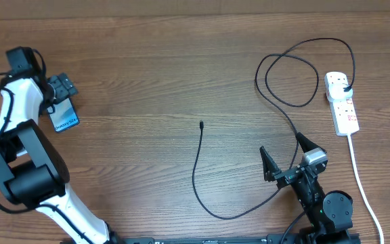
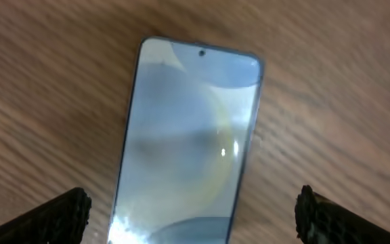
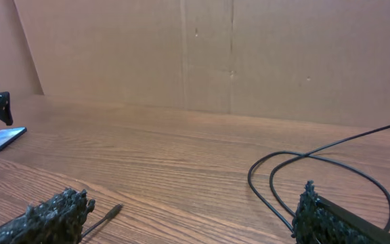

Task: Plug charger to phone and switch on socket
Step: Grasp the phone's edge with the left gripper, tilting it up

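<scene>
**Loose cable, loose phone: where this could slip**

Closest to me, the right fingers [image 1: 270, 165] stand spread and hold nothing. The charger [image 1: 196, 177] cable runs right by them, perhaps between them; I cannot tell whether it touches. A swing of that arm could snag the slack, dragging the tip [image 1: 201, 125] off its spot or tugging at the far end. The tip lies loose in the middle of the worktop [image 1: 147, 61]. It is thin and small, so a pinch landing slightly off would likely roll it or grip it crooked, and then it would not meet the port squarely.

Further off to the left, the left fingers [image 2: 63, 215] hover spread by one end of the phone [image 1: 65, 120], gripping nothing. The phone lies flat, screen up, well apart from the tip. On smooth wood it would probably skid when the connector is pushed in, unless it is pinned.

Farthest, at the right, lies the socket [image 1: 342, 103], with the black plug [image 1: 344, 84] seemingly in it. Its red switches [image 1: 348, 108] are small. A clumsy press could shove the strip or hit the wrong one.
</scene>
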Available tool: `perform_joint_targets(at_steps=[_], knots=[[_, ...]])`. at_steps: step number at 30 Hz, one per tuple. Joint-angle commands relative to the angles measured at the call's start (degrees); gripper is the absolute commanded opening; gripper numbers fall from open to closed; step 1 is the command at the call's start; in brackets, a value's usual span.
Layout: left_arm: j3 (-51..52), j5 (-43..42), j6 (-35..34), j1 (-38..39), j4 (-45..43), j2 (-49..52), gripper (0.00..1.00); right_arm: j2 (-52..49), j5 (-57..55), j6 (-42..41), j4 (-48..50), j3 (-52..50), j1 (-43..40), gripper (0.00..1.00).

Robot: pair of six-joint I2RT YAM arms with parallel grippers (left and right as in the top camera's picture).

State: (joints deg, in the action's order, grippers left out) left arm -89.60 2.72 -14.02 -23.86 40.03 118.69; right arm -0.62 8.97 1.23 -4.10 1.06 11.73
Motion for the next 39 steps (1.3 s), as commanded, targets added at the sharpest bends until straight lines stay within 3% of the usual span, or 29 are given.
perform_joint_targets(at_steps=[1, 27, 31, 39], knots=[[-6.10, -2.10, 1.11, -0.87, 4.83, 5.90, 1.00, 0.46, -0.37, -0.33, 0.26, -0.61, 0.31, 1.00], [-8.04, 0.39, 2.43, -0.11, 6.56, 11.34, 1.00, 0.46, -0.37, -0.33, 0.26, -0.63, 0.31, 1.00], [-8.04, 0.42, 2.45, -0.11, 7.41, 12.13, 0.90, 0.46, -0.39, -0.33, 0.28, -0.61, 0.31, 1.00], [-8.04, 0.42, 2.45, -0.13, 8.17, 12.26, 0.86, 0.46, -0.37, -0.31, 0.28, -0.61, 0.31, 1.00]])
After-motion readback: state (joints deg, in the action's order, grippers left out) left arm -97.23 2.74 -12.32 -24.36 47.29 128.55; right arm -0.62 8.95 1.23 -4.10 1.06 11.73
